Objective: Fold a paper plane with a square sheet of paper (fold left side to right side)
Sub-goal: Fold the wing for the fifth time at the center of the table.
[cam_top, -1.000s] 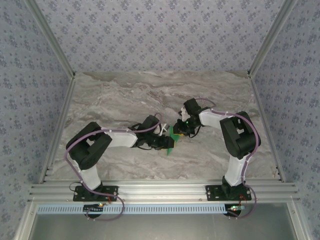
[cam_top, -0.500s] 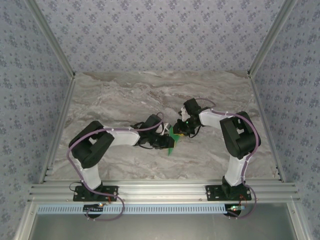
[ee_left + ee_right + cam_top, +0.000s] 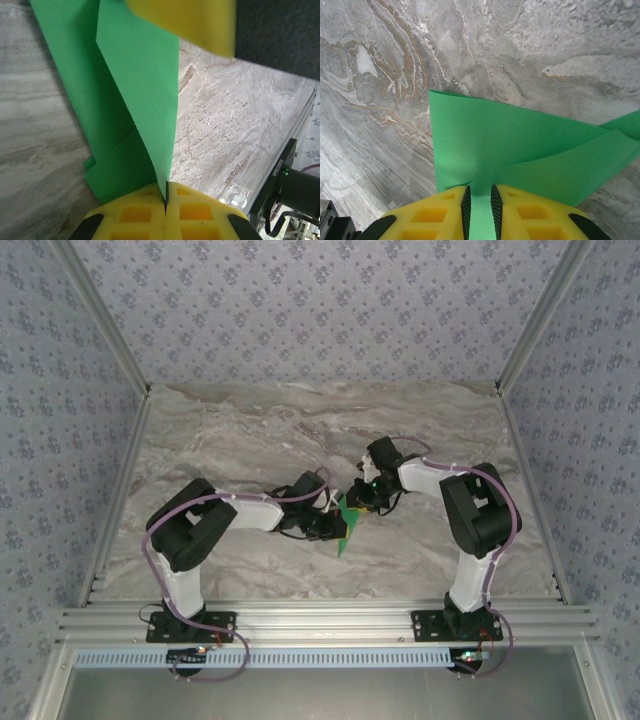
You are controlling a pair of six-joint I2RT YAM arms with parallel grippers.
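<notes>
The left claw [image 3: 165, 202] has its yellow pads pressed tight together on the lower edge of the square sheet of paper [image 3: 140, 85]. The bright green sheet rises from that pinch in creased layers, with one upright flap in front of a wider one slanting over the marbled counter [image 3: 220, 125]. Just beyond, near the middle of the counter, the right claw [image 3: 480, 202] is part open over another edge of the sheet, and the overlapping green folds span the two claws.
</notes>
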